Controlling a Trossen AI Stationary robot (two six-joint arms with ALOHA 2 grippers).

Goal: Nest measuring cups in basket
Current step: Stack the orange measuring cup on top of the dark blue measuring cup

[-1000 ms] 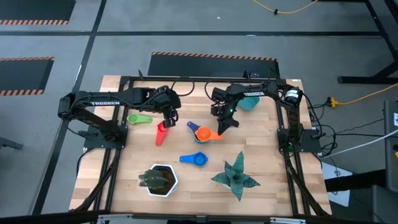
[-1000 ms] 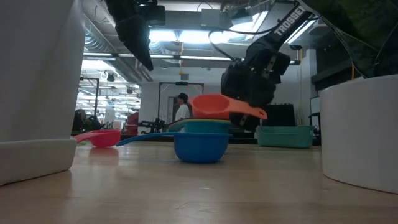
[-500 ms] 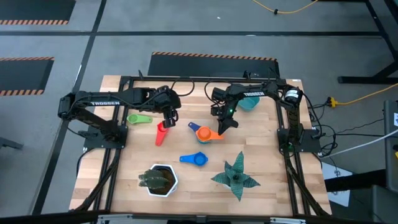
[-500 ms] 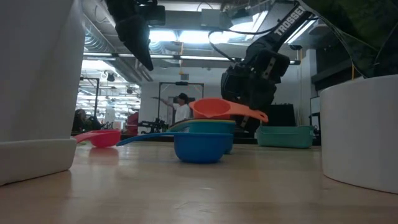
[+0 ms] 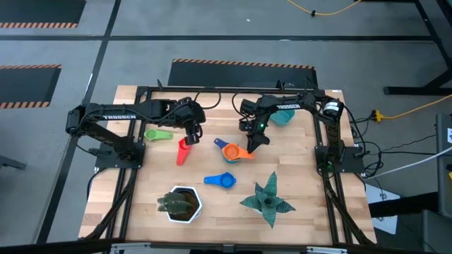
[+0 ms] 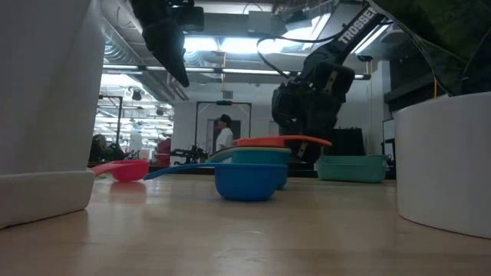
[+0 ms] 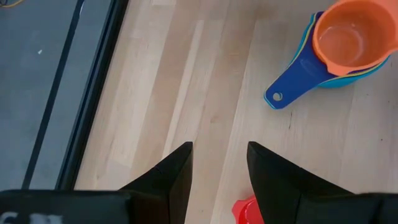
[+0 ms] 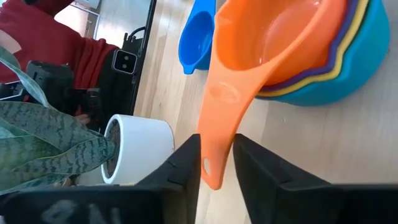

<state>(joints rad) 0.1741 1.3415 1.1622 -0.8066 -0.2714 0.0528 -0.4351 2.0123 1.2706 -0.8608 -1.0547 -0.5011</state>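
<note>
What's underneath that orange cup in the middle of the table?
The orange cup sits nested on a stack: purple and yellow rims, then a light blue cup. Their insides are covered.

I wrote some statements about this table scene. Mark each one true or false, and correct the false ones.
1. The orange cup sits in the stack of cups. True.
2. The basket holds the stack. False: the stack stands on the table, apart from the basket.
3. The right gripper has the orange cup's handle between its fingers. True.
4. The left gripper holds the red cup. False: it is open above that cup.
5. The green cup is in the stack. False: it lies alone.
</note>
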